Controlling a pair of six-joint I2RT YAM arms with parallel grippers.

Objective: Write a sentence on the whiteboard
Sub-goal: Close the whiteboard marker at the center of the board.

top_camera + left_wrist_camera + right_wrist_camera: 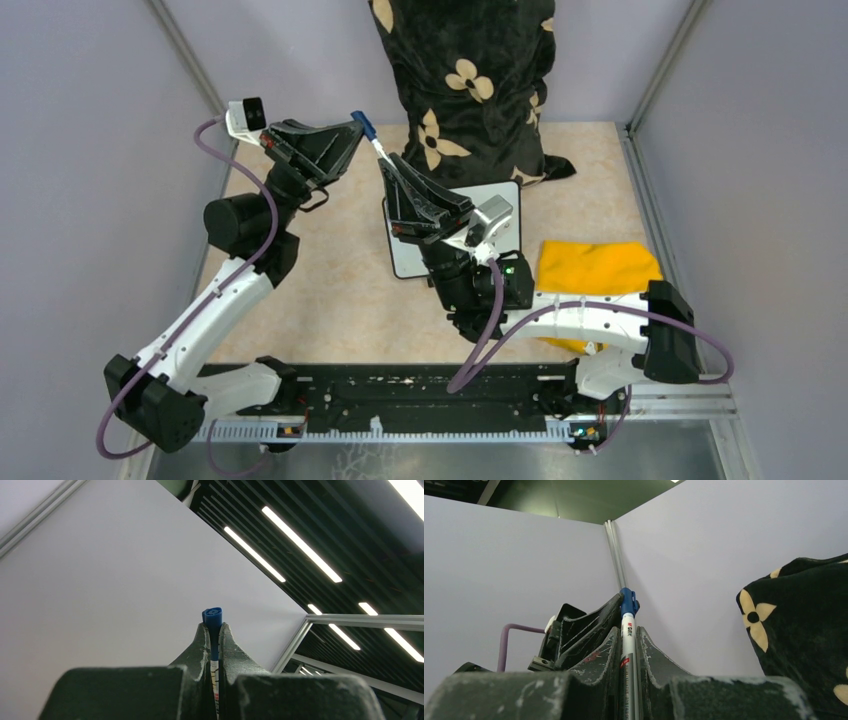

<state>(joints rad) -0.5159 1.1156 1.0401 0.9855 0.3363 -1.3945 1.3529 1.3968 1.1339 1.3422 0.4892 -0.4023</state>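
A white marker with a blue cap is held in the air between both grippers. My left gripper is shut on the blue cap. My right gripper is shut on the marker's white barrel, just below the cap. The left gripper's fingers show beside the cap in the right wrist view. The whiteboard lies flat on the table under my right arm, mostly hidden. Its visible parts are blank, and no sentence shows.
A yellow cloth lies on the table right of the whiteboard. A black cloth with cream flowers hangs at the table's far edge, also in the right wrist view. Grey walls close in both sides.
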